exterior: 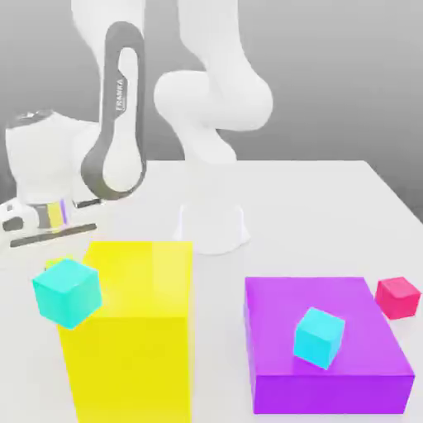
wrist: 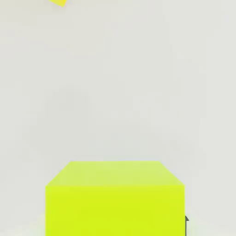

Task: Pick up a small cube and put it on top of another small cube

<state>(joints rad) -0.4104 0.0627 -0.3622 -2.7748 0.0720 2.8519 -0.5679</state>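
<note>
The small cube [wrist: 115, 198] is lime yellow-green and sits close under the hand in the hand view, resting on the white table. A dark finger [wrist: 186, 225] shows right against one of its sides. In the exterior view my gripper [exterior: 54, 252] is down low at the left, behind a cyan cube [exterior: 68, 291], and a sliver of the small cube [exterior: 56, 263] peeks out just below the hand. The gripper is shut on this cube.
A big yellow block [exterior: 136, 330] stands just to the right of the hand in the exterior view. A big purple block [exterior: 326, 343] carries another cyan cube [exterior: 319, 337], with a pink-red cube [exterior: 397, 297] beside it. A yellow corner [wrist: 59, 2] shows far off in the hand view.
</note>
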